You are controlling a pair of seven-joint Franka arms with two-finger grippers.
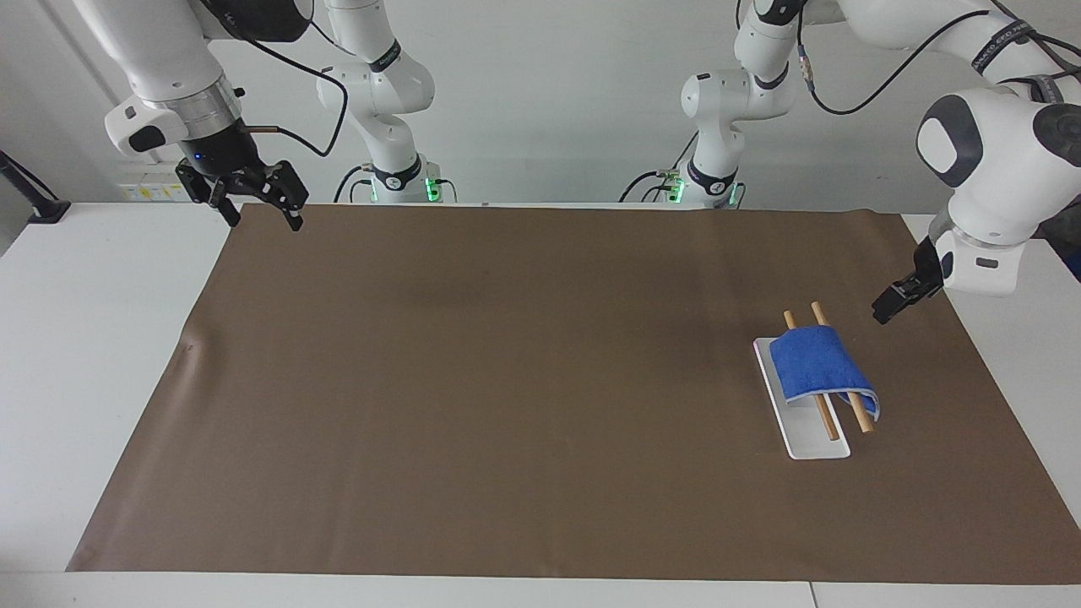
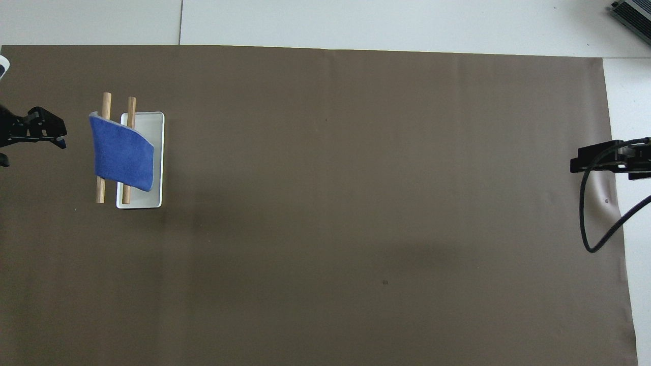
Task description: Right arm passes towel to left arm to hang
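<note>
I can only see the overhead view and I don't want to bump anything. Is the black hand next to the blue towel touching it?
Observer: No. The left gripper hangs in the air over the brown mat, apart from the towel.
Operator: Where's the other hand? I just see a black bit and a cable.
Observer: The right gripper is raised over the mat's corner at the right arm's end, fingers open and empty.
Operator: Is the towel lying flat?
Observer: No. It humps up over the two wooden bars, lifted above the white tray.
</note>
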